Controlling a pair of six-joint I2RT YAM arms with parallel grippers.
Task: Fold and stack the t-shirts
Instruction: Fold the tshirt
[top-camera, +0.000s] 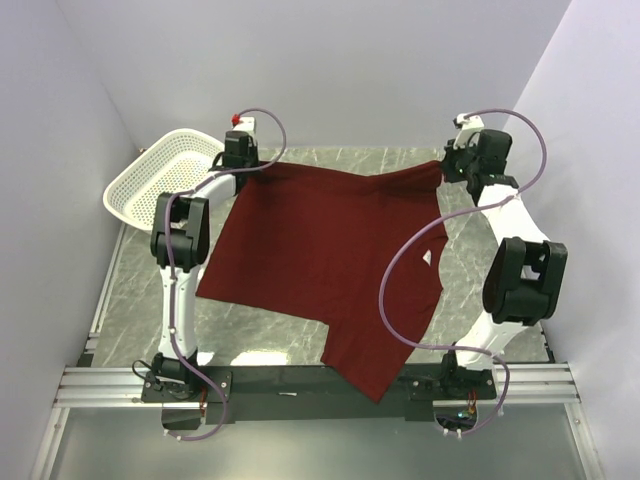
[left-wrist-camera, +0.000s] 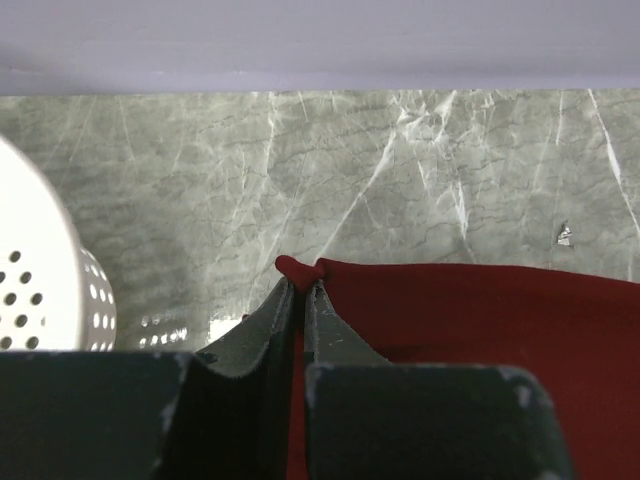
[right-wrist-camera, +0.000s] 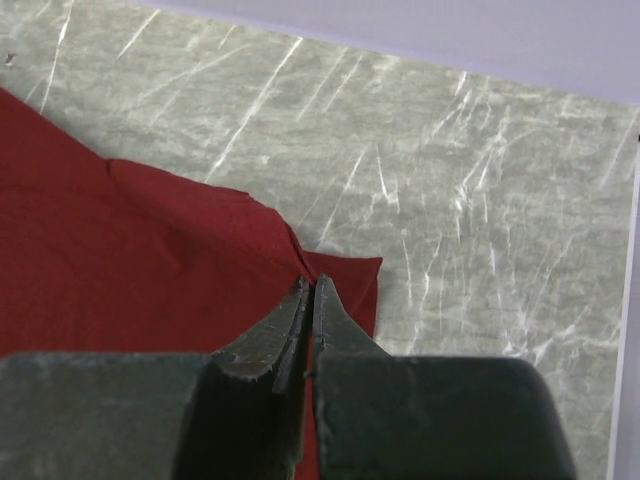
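Note:
The maroon t-shirt (top-camera: 320, 250) lies spread over the marble table, its small white neck label (top-camera: 428, 258) showing on the right and one part hanging over the near edge. My left gripper (top-camera: 258, 166) is shut on the shirt's far left corner. In the left wrist view that corner bunches between the tips of the left gripper (left-wrist-camera: 302, 282), and the t-shirt (left-wrist-camera: 480, 320) stretches off to the right. My right gripper (top-camera: 450, 166) is shut on the far right corner. In the right wrist view the right gripper (right-wrist-camera: 311, 286) pinches a fold of the t-shirt (right-wrist-camera: 130, 260).
A white perforated basket (top-camera: 160, 175) stands at the far left of the table, close to the left arm; its wall (left-wrist-camera: 45, 290) shows at the left of the left wrist view. Walls enclose the back and both sides. A metal rail runs along the near edge.

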